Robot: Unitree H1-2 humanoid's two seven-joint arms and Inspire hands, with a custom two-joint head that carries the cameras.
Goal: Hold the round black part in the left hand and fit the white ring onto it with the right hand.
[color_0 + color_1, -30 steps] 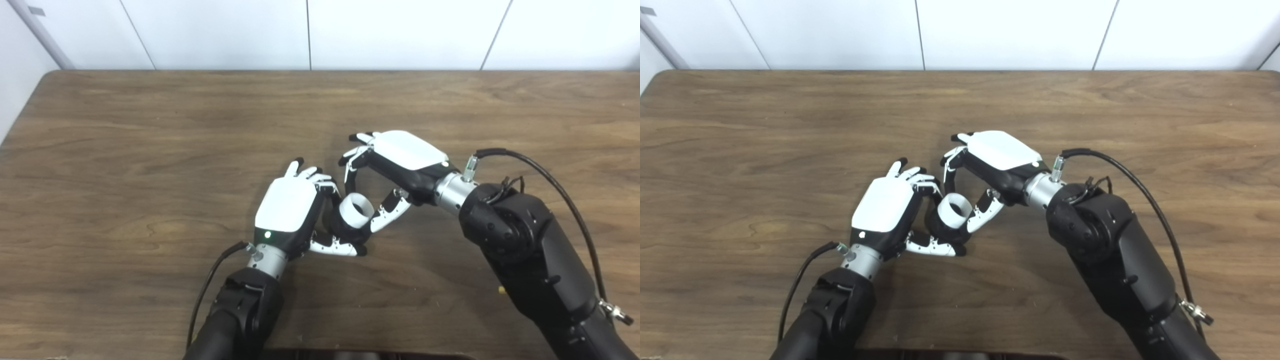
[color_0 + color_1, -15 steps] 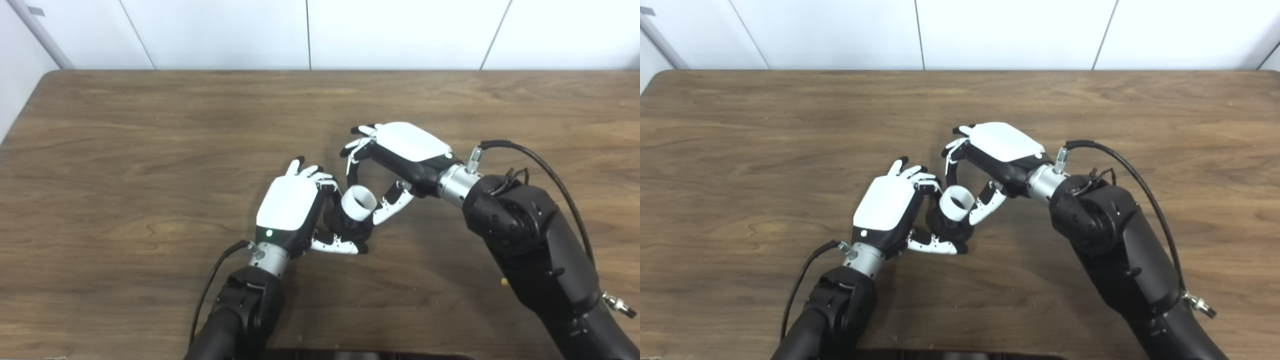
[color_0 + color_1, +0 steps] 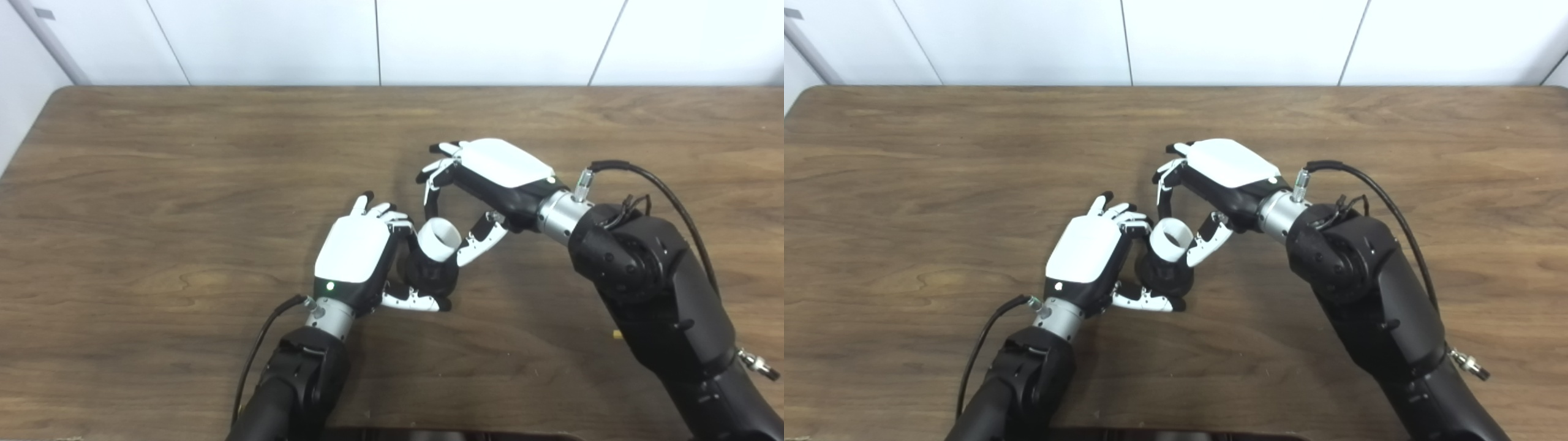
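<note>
Left eye view shows a brown wood-grain table [image 3: 184, 159] with rounded far corners, set against a plain white panelled wall [image 3: 275, 40] with thin vertical seams. A dark edge runs along the bottom of the picture.

The left hand [image 3: 358, 254] lies back-up near the table's middle, its fingers curled around the round black part [image 3: 432, 275], which sits between the fingers above and the thumb below. The white ring [image 3: 440, 237] stands at the upper end of the black part, tilted, its open mouth facing up and to the right. Whether it is fully seated on the part cannot be told.

The right hand [image 3: 490, 174] arches over the ring from the right. Its fingers [image 3: 433, 184] curve down just beyond the ring and its thumb [image 3: 481, 242] lies against the ring's right side, so the ring stands between thumb and fingers. The fingers are fairly narrow around it; whether they actually press the ring is unclear.

Compared with a second ago, the right hand and forearm have risen and moved slightly toward the far edge of the table, and the ring has shifted up with them, showing more of the black part beneath it. The left hand has barely moved.
</note>
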